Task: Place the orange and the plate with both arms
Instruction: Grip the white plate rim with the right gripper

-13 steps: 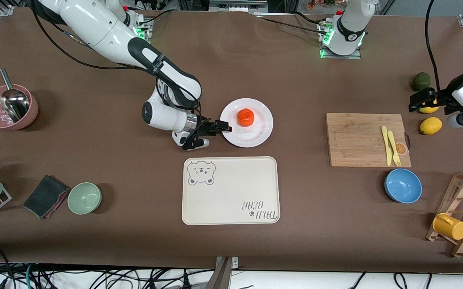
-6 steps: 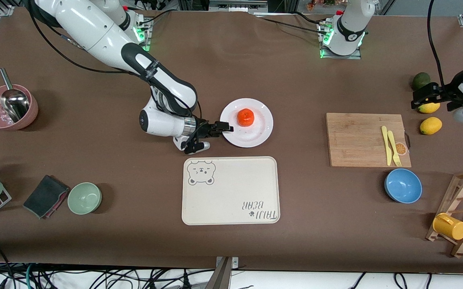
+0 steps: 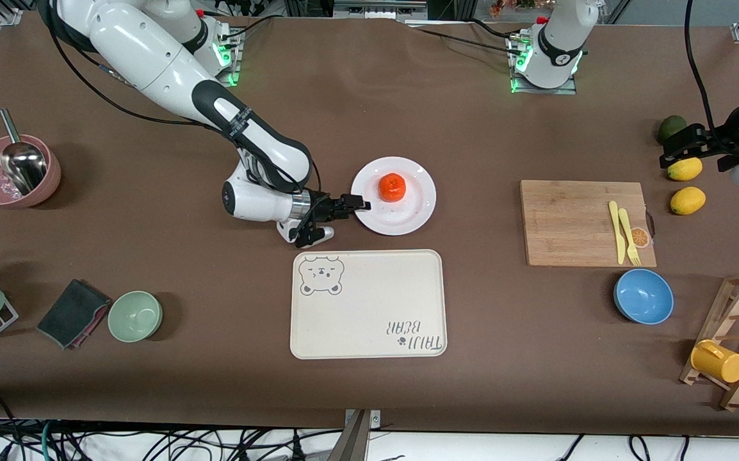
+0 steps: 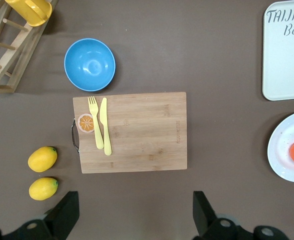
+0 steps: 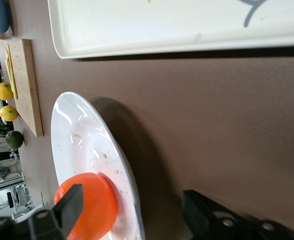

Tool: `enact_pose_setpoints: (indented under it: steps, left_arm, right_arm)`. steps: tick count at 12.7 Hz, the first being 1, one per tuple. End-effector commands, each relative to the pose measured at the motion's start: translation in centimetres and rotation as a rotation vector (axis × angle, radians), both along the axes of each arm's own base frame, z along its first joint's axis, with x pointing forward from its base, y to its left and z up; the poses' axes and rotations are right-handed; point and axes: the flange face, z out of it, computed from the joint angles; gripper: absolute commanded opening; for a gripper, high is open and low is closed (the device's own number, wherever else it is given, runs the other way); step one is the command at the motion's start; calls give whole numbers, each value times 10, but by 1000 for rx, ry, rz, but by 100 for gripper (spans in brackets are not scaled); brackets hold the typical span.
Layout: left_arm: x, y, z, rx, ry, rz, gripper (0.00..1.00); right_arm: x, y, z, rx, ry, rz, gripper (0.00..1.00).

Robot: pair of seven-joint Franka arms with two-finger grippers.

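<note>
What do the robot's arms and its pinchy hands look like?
Both arms are glossy white with rounded shells and black bands at the joints. Each ends in a black two-finger gripper: the right gripper and the left gripper. Black cables trail along them, and green lights glow at their bases.

Light: bright, even, from overhead.
Shadows: soft, short, beside the plate (image 3: 394, 196) and bowls.
Glare: highlights on the plate's glossy rim.
Focus: front view sharp; right wrist foreground blurred.
</note>
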Motion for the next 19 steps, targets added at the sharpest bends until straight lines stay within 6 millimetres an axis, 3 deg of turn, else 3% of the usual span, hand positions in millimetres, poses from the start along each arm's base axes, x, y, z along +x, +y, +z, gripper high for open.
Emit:
enact_pose_setpoints:
  steps: [1,3,9,15,19]
  left_arm:
    - [-8,-1,3,-34,-8,8,100]
    - [-7,-1,2,-34,-3,8,100]
    - [-4,5,5,-33,-20,19,100]
    - [0,6,3,-32,-34,16,100]
    - [1,-5,11,-33,-49,-13,100]
  right_arm:
    - [-1,3,-4,45,-8,25,50]
    - [-2,3,-4,49,-3,28,30]
    - [-5,5,-6,56,13,38,10]
    - [-3,4,-3,57,3,40,0]
    - [10,5,18,82,-57,64,0]
